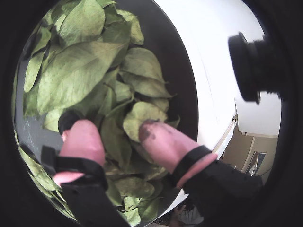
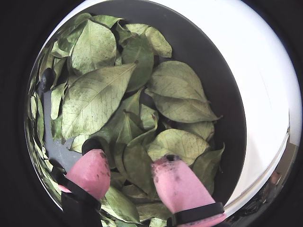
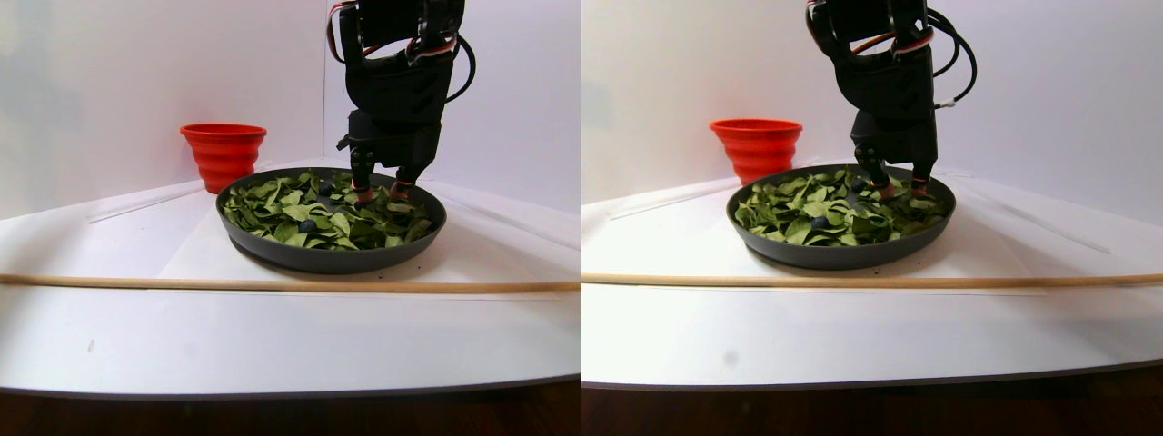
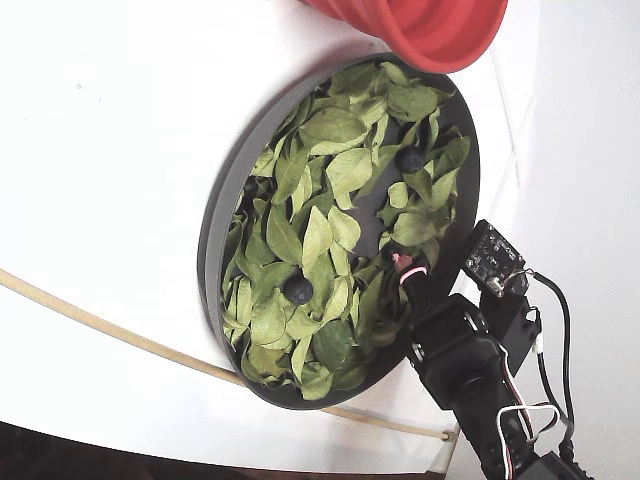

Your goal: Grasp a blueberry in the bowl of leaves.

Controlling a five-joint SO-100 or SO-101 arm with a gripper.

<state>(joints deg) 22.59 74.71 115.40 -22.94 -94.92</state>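
Observation:
The bowl of leaves (image 4: 213, 235) is a wide dark grey dish full of loose green leaves, also in the stereo pair view (image 3: 332, 261). Blueberries lie among the leaves: one near the middle (image 4: 297, 290) (image 3: 308, 225) and one toward the red bowl (image 4: 409, 158). My gripper (image 4: 405, 268) (image 3: 380, 192) is open, its pink fingertips down in the leaves near the rim. In both wrist views a dark round blueberry (image 1: 70, 120) (image 2: 92, 144) sits just past the left fingertip (image 1: 84, 139), outside the jaws. Only leaves lie between the fingers in both wrist views (image 1: 116, 132) (image 2: 131, 160).
A red-orange ribbed bowl (image 3: 223, 150) (image 4: 430, 25) stands just behind the dish. A thin wooden stick (image 3: 291, 284) (image 4: 100, 320) lies across the white table in front of the dish. White walls close the back.

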